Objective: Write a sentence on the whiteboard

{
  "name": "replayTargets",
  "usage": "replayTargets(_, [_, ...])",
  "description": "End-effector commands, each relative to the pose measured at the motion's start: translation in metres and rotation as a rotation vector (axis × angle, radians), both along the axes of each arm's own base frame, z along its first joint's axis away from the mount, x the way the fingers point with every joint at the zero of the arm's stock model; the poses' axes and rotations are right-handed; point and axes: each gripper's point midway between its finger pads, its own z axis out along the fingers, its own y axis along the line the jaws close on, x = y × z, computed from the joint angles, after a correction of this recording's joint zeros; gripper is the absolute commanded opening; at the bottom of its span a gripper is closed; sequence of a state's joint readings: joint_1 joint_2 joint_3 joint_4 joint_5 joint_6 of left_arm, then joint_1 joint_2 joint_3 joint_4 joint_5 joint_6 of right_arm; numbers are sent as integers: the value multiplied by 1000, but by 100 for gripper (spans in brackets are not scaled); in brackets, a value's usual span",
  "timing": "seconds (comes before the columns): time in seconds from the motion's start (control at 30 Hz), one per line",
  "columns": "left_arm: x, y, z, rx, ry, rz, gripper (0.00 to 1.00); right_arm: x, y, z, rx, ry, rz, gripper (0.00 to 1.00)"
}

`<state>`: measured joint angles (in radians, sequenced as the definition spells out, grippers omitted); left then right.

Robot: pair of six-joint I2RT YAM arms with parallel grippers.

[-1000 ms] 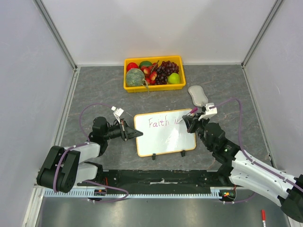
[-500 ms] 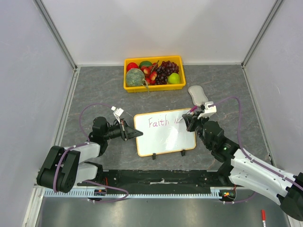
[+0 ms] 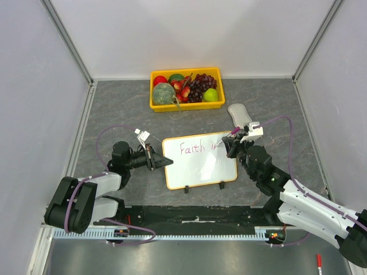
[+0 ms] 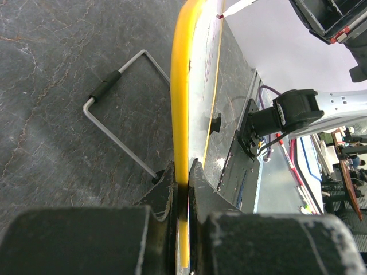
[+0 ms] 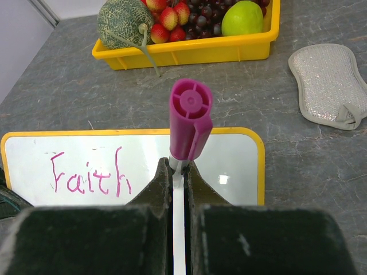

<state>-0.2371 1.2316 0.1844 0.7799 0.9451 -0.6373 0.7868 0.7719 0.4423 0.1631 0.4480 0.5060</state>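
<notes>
From above, the whiteboard [image 3: 200,169] is seen mid-table between the arms, its left edge pinched by the closed left gripper [image 3: 155,159]. In the left wrist view, the yellow rim is clamped between the jaws. In the right wrist view, a pink marker [image 5: 190,117] is gripped tightly by the right gripper [image 5: 178,172] over the board, where the sentence [image 5: 89,175] begins "Faith"

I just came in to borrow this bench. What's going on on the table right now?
The robot is writing on a whiteboard. Its left hand is clamped on the board's left edge and steadies it. The right hand grips a pink marker over the board's upper right part. The pink writing reads "Faith", and a second word looks barely begun beside it, so the sentence is not finished.
</notes>
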Motion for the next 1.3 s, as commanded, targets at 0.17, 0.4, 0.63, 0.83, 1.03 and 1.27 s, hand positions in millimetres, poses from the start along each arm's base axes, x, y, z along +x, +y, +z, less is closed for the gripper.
replayTargets(0.17, [16,6,-6,56,-76,64,2,10,-7,29,26,-56,-54,0])
replayTargets(0.4, [16,6,-6,56,-79,62,2,11,-9,31,29,-62,-66,0])
replayTargets(0.63, [16,6,-6,57,-77,63,2,9,-11,19,11,-34,-64,0])
replayTargets(0.83, [16,6,-6,57,-76,62,2,4,-11,3,-2,1,-46,0])
replayTargets(1.03, [17,6,-6,56,-77,62,2,0,-9,-7,-12,26,-25,0])
replayTargets(1.27, [17,6,-6,56,-76,64,2,-6,-5,-25,-27,63,13,0])
